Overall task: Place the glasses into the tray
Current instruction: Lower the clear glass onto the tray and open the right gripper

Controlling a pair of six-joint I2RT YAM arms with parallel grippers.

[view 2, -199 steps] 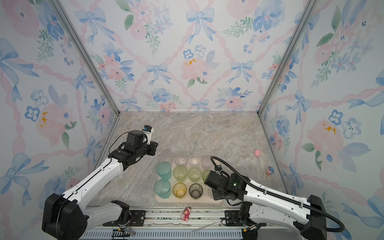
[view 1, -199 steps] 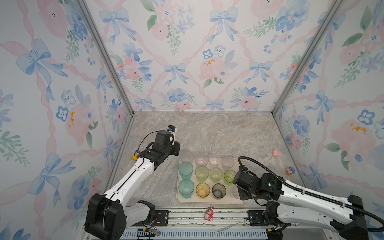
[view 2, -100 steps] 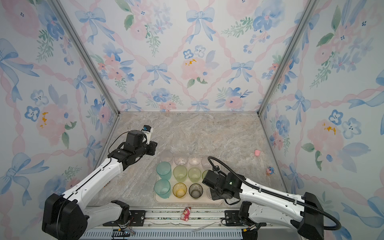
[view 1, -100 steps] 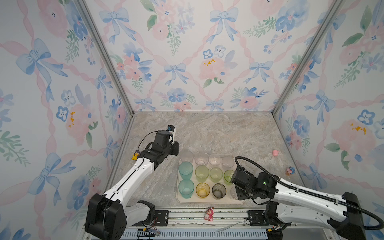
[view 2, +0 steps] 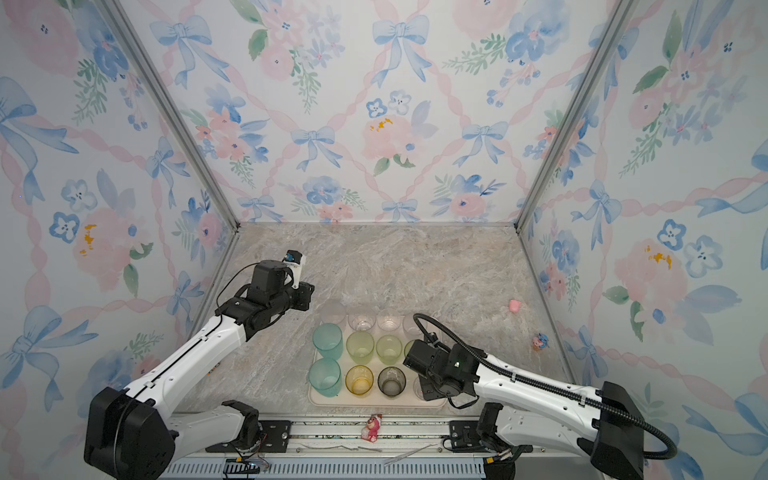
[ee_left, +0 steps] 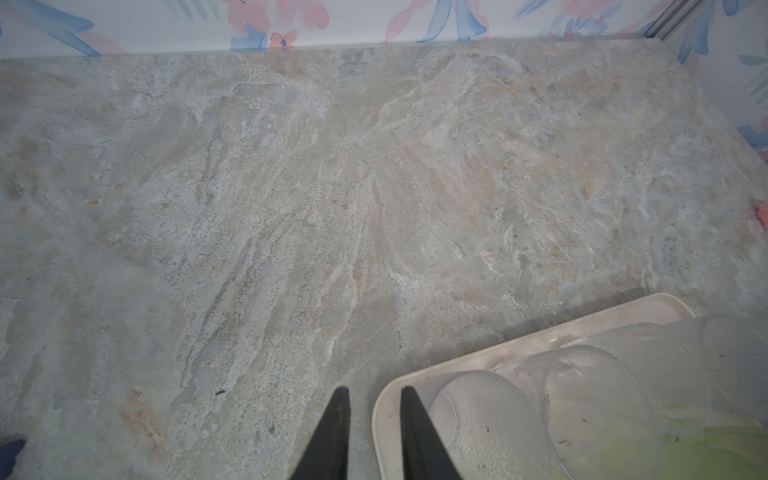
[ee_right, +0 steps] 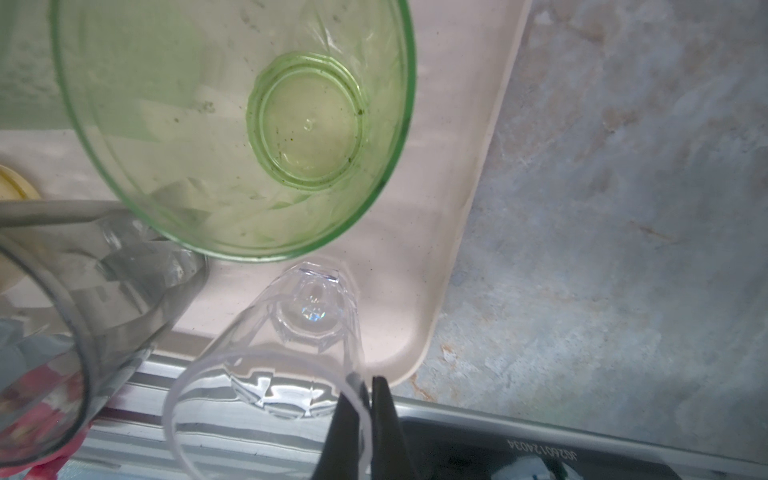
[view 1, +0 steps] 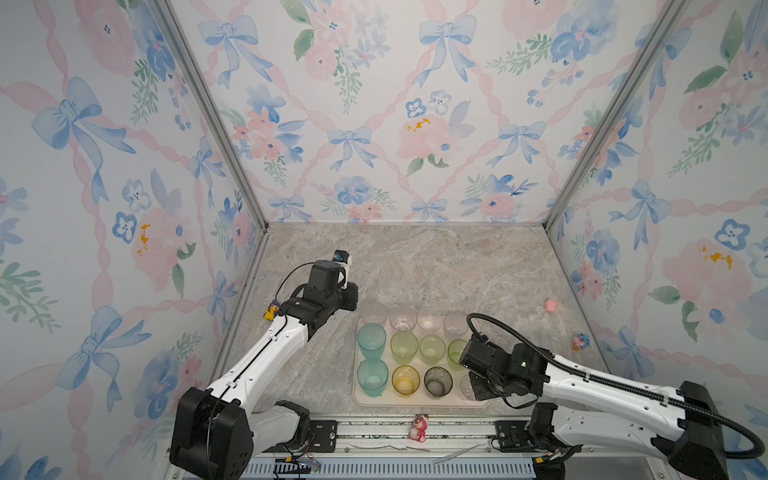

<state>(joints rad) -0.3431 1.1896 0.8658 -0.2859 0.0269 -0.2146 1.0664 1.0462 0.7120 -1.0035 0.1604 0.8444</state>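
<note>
Glasses (view 1: 404,345): twelve counted, all mouth-up inside the tray (view 1: 415,404), in three rows of four. Row along the tray's far edge: four clear or frosted. Middle row: one teal glass (view 1: 371,338), then three pale green. Row along the tray's near edge: a second teal, a yellow glass (view 1: 405,378), a smoky grey glass (view 1: 437,380) and a clear glass (ee_right: 309,311) in the tray's near right corner, partly hidden by the right arm (view 1: 602,386) in both top views. Right end effector (ee_right: 363,390): fingers together, clamped on the rim of the clear glass, its wall pinched between them. Left end effector (ee_left: 375,390): fingers a little apart, nothing between them, held above the tray's far left corner, beside a frosted glass (ee_left: 490,424). Tray: cream, low-rimmed, flat on the marble-pattern counter (view 1: 436,266). Pink figurine (view 1: 417,428): on the metal rail (view 1: 374,430) just in front of the tray's near edge. Duck toy (view 1: 271,309): well to the tray's left, tucked against the left arm (view 1: 257,361). Small pink toy (view 1: 550,305) and blue-and-pink toy (view 1: 579,341): on the counter well to the tray's right, apart from each other.
</note>
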